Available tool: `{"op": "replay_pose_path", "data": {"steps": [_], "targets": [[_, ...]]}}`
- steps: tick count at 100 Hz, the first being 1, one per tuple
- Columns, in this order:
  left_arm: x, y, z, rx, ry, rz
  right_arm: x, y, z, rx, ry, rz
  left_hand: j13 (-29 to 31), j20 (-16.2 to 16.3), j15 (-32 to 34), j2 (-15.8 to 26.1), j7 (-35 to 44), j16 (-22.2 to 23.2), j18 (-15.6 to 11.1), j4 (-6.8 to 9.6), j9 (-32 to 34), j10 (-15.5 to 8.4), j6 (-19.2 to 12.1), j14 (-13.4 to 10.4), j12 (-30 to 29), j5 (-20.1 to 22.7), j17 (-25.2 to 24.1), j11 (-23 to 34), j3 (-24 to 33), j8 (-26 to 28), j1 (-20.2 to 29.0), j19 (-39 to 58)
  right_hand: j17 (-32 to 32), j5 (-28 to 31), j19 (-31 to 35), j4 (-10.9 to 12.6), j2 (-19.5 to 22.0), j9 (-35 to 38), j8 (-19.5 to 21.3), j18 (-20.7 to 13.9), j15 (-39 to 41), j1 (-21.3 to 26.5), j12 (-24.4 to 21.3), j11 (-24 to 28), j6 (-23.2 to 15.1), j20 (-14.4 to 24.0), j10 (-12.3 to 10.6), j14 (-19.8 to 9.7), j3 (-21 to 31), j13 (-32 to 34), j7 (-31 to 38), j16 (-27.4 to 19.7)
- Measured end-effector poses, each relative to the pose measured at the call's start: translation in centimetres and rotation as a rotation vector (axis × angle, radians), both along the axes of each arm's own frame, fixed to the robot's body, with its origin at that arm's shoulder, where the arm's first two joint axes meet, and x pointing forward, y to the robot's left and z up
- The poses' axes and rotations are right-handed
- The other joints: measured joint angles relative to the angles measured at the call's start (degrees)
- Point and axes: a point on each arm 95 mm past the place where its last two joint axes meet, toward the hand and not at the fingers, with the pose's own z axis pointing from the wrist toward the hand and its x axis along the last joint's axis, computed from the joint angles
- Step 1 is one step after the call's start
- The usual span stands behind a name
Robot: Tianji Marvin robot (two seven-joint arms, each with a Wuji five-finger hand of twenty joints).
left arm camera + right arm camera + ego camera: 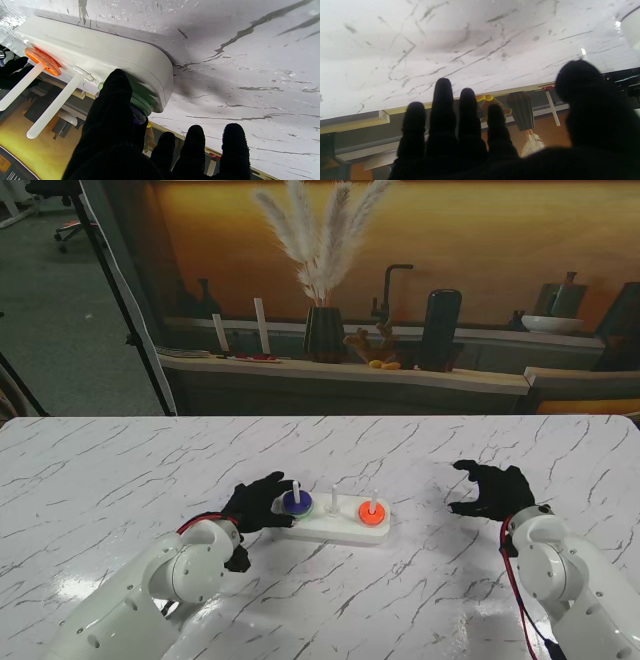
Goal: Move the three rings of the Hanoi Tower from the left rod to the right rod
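Observation:
The white tower base (345, 529) lies mid-table with three white rods. On its left rod sits a blue ring (296, 501) over a green ring (141, 100). An orange ring (372, 516) rests at the foot of the right rod; the middle rod (334, 500) is bare. My left hand (258, 502) is at the left rod, its thumb (112, 105) pressed on the blue ring's edge (138, 118); the other fingers stay spread. My right hand (495, 490) hovers open over the table, right of the base, holding nothing.
Beyond the table's far edge (320, 417) stands a counter backdrop with a vase of pampas grass (322, 330) and a dark speaker (440, 328). White marble table surface (120, 480) spreads to both sides of the base.

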Motion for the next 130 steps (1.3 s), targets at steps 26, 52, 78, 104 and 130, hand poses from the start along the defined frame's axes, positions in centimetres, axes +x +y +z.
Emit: {"op": "replay_pose_path", "data": {"steps": [26, 52, 78, 104, 130], "targets": [[-0.03, -0.08, 0.32, -0.012, 0.024, -0.014, 0.02, 0.03, 0.02, -0.003, -0.003, 0.001, -0.5, -0.8, -0.3, -2.1, -0.5, 0.0, 0.0, 0.00, -0.8, 0.0, 0.0, 0.0, 0.0, -0.2, -0.8, 0.0, 0.0, 0.0, -1.9, 0.0, 0.0, 0.0, 0.0, 0.0, 0.0, 0.0, 0.0, 0.0, 0.0, 0.7, 0.0, 0.0, 0.0, 0.0, 0.0, 0.0, -0.6, 0.0, 0.1, 0.0], [-0.09, -0.06, 0.77, -0.017, 0.021, -0.017, 0.02, 0.11, -0.05, -0.002, -0.002, 0.001, -0.6, -1.0, -0.4, -2.6, -0.7, -0.2, 0.0, 0.00, -0.9, 0.0, 0.0, 0.0, 0.0, -0.2, -0.8, -0.2, 0.1, 0.0, -3.5, -0.2, 0.0, 0.0, 0.0, 0.0, 0.0, 0.0, 0.0, 0.0, 0.6, 0.7, 0.0, 0.0, 0.0, 0.0, 0.0, 0.0, -1.1, 0.0, 0.6, 0.0], [-0.09, -0.24, 0.73, -0.008, 0.008, -0.019, 0.01, 0.03, -0.03, -0.002, -0.004, -0.001, -0.5, -0.6, -0.4, -2.7, -0.7, -0.2, 0.0, 0.00, -0.9, 0.0, 0.0, 0.0, 0.0, -0.2, -0.1, -0.2, 1.9, 0.0, -2.9, -0.2, 0.0, 0.0, 0.1, 0.0, 0.6, 0.0, 0.0, 0.0, 0.6, 0.7, 0.0, 0.0, 0.0, 0.0, 0.0, 0.0, -1.3, 0.0, 0.7, 0.0], [-0.05, -0.32, 0.65, -0.006, 0.005, -0.015, -0.03, 0.00, -0.05, -0.001, -0.002, -0.003, 0.6, 1.7, 0.9, -2.6, -0.1, 1.3, 0.0, 0.00, 0.1, 0.0, 0.0, 0.0, 0.0, 0.0, 0.3, -0.2, 2.6, 0.4, -2.3, 3.1, 0.0, 0.0, 0.1, 0.0, 0.6, 0.0, 0.0, 0.0, 0.6, 0.7, 0.0, 0.0, 0.0, 0.0, 0.0, 0.0, -1.3, 0.0, 0.7, 0.0], [0.01, -0.28, 0.64, -0.012, -0.016, 0.011, -0.09, -0.03, -0.12, -0.001, 0.000, -0.004, 2.5, 3.0, 2.9, 1.7, 2.9, 3.3, 0.0, 0.00, 1.6, 0.0, -0.8, 0.0, 0.4, 3.4, 1.4, 1.1, -0.6, 3.5, 1.0, 7.5, 0.0, 0.0, 0.1, 0.0, 0.6, 0.0, 0.0, 0.0, 0.6, 0.7, 0.0, 0.0, 0.0, 0.0, 0.0, 0.0, -1.3, 0.0, 0.7, 0.0]]}}
